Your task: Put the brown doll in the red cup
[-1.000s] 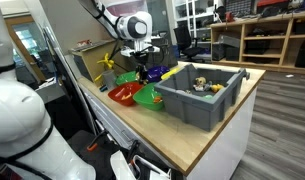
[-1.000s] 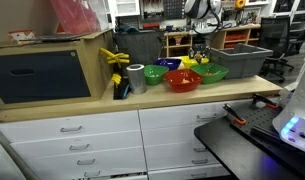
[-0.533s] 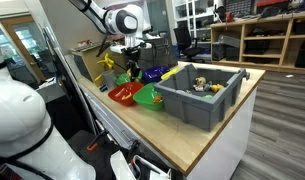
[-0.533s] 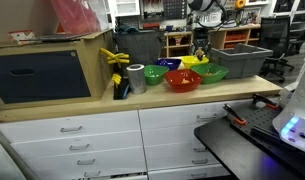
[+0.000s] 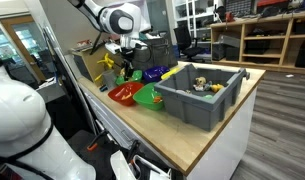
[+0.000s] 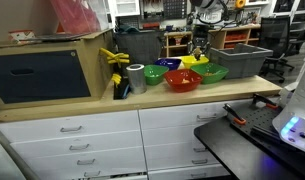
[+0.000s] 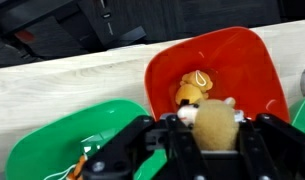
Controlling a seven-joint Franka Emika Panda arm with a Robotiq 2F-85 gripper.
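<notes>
Workshop countertop (image 7: 62,85), with the pincer (image 7: 218,137) tight around the brown doll (image 7: 214,118), over the red cup (image 7: 242,60).

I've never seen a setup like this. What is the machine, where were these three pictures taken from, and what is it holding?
The machine is a robot arm with a two-fingered gripper at its end, steered from a distance by a person. Two pictures come from cameras standing in the room, looking at the same wooden counter from different spots. The third comes from a camera on the arm's wrist, looking down past the gripper. On the counter stand the red cup, a green bowl, a few more coloured bowls and a grey bin. The gripper is shut on the brown doll, a fuzzy toy, held in the air over the red cup. A small orange thing lies in the cup; I cannot tell what it is.
</notes>
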